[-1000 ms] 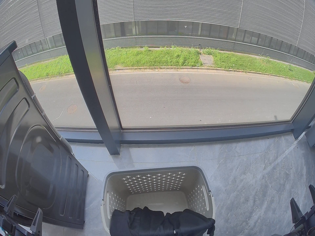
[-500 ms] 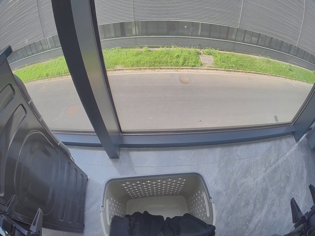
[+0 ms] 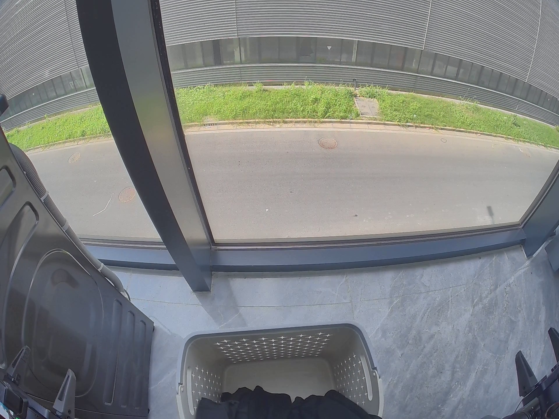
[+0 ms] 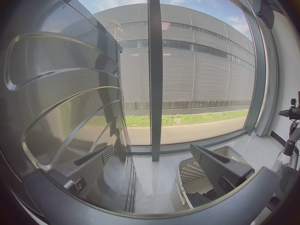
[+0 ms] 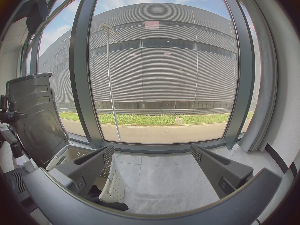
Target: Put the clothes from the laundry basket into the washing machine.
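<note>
laundry basket (image 3: 279,344) stands on grey marble floor (image 3: 442,315).

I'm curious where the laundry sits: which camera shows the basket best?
The head view: the laundry basket is seen from above, open, with dark clothes inside. Both wrist views catch part of it from the side, low down.

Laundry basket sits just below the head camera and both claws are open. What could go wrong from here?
1. The dark clothes lie at the laundry basket's near edge, cut off by the head view's bottom, so a grab there would be poorly seen.
2. The left claw sits close beside the washing machine, so swinging it could strike the ribbed panel.
3. The machine presents that solid panel toward the basket, so loading may need repositioning first.
</note>
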